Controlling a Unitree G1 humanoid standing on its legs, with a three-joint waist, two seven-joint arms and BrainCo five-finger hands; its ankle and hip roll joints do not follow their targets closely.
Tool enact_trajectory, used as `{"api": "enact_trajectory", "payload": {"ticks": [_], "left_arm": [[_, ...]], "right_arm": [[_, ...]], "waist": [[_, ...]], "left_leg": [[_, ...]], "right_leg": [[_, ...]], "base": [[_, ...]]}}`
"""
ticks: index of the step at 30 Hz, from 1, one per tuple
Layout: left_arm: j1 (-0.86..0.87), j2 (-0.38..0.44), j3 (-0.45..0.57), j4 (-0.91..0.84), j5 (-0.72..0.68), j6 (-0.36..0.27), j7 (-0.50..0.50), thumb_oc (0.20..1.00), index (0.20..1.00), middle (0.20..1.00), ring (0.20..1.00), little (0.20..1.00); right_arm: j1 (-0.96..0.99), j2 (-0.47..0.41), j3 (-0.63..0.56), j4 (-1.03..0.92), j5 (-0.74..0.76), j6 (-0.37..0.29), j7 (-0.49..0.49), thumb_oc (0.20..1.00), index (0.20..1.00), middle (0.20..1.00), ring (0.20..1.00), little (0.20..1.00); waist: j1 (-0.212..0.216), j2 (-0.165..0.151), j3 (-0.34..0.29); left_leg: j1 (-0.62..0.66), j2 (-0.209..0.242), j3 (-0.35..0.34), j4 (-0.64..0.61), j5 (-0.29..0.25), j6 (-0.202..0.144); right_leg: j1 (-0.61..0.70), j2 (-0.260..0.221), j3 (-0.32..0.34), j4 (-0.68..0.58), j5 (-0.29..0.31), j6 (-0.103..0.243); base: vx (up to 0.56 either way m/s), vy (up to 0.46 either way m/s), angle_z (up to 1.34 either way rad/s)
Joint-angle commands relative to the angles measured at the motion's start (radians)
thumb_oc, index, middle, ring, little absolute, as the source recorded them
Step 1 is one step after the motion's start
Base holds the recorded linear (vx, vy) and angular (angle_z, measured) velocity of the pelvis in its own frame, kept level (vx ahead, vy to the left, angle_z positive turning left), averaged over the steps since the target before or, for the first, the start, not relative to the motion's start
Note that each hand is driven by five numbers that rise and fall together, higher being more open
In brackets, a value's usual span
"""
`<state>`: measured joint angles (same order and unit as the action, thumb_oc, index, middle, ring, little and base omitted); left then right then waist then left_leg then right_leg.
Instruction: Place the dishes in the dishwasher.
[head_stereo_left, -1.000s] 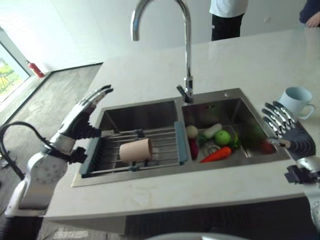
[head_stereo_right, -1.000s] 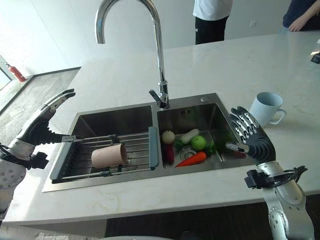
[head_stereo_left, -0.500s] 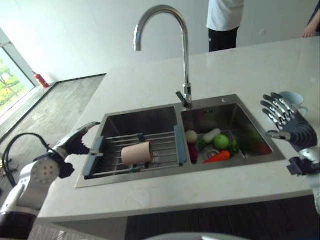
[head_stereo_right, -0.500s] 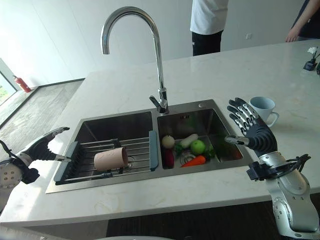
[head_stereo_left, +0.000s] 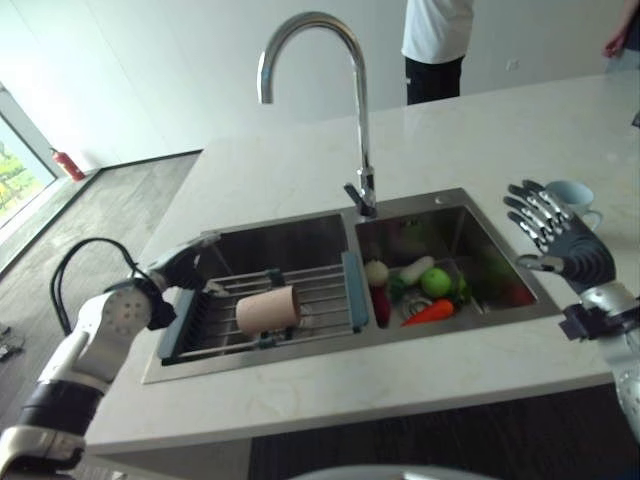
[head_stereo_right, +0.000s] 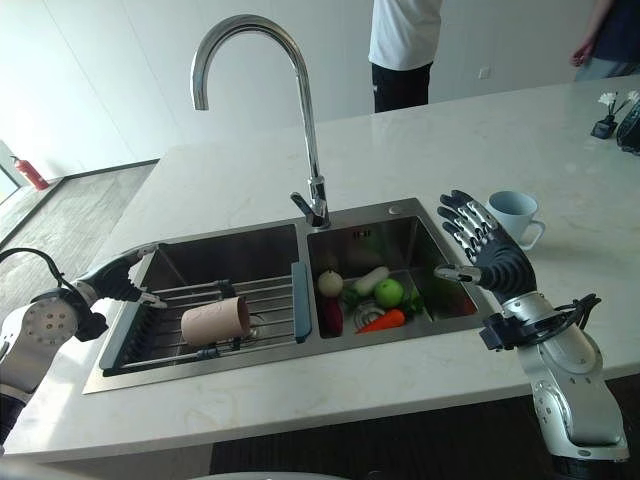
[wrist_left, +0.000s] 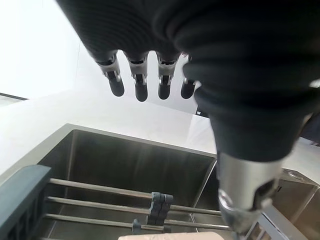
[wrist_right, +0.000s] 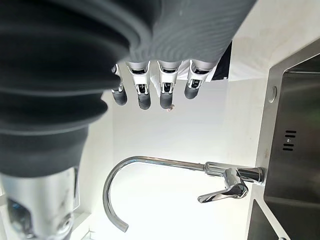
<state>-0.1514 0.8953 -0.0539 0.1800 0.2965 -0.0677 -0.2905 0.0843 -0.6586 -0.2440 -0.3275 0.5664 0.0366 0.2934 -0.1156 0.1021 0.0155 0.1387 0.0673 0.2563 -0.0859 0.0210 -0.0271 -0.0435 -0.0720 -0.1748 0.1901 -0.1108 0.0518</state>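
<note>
So in the last second I'd brought the left hand (head_stereo_right: 118, 277) down from up above the sink (head_stereo_right: 232, 245) to the outer end of the drying rack (head_stereo_right: 205, 325), fingers loosely straight, nothing in them, just over the rack's grey end piece. The head camera shifted a bit too, so don't read the whole scene sliding as stuff moving. The pink cup (head_stereo_right: 216, 321) hadn't budged: it lay on its side on the rack bars over the sink's left basin, well apart from either hand. My read was that I was only lining up for the first pick, nothing grabbed yet, no dish anywhere near a dishwasher. The right hand (head_stereo_right: 483, 252) hung spread open and empty over the sink's far right rim, with the pale blue mug (head_stereo_right: 514, 216) standing on the desk (head_stereo_right: 400, 160) just beyond it. The sink's right basin held toy veg (head_stereo_right: 378, 296). Pale stone desk, tall faucet (head_stereo_right: 300, 120) behind the sink, and two people (head_stereo_right: 404, 50) stood past the desk's far edge.
</note>
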Motion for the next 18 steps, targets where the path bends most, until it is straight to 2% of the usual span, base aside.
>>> {"api": "enact_trajectory", "payload": {"ticks": [1,8,18], "left_arm": [[-0.104,0.073,0.009,0.029,0.039,0.012,0.014,1.000,1.000,1.000,1.000,1.000],[-0.183,0.050,-0.070,0.081,0.056,0.064,-0.029,1.000,1.000,1.000,1.000,1.000],[-0.121,-0.003,-0.078,0.054,0.116,0.084,-0.086,1.000,1.000,1.000,1.000,1.000]], "right_arm": [[-0.092,-0.013,-0.006,-0.005,0.002,-0.035,-0.015,1.000,1.000,1.000,1.000,1.000],[-0.102,-0.011,-0.006,0.005,-0.003,-0.038,-0.012,1.000,1.000,1.000,1.000,1.000],[-0.081,0.010,-0.022,-0.004,-0.020,-0.049,-0.013,1.000,1.000,1.000,1.000,1.000]], "waist": [[-0.016,-0.057,0.017],[-0.035,-0.051,0.015],[-0.030,-0.068,0.014]], "left_leg": [[0.029,0.005,-0.015,-0.001,-0.114,-0.016],[0.038,0.005,-0.001,-0.001,-0.122,-0.012],[0.032,0.007,-0.001,-0.001,-0.120,-0.011]], "right_leg": [[0.185,-0.058,-0.036,-0.277,0.092,0.100],[0.187,-0.056,-0.024,-0.277,0.090,0.102],[0.182,-0.053,-0.022,-0.277,0.093,0.102]], "base": [[0.00,0.000,0.00],[-0.01,-0.001,-0.03],[0.00,0.000,0.00]]}}
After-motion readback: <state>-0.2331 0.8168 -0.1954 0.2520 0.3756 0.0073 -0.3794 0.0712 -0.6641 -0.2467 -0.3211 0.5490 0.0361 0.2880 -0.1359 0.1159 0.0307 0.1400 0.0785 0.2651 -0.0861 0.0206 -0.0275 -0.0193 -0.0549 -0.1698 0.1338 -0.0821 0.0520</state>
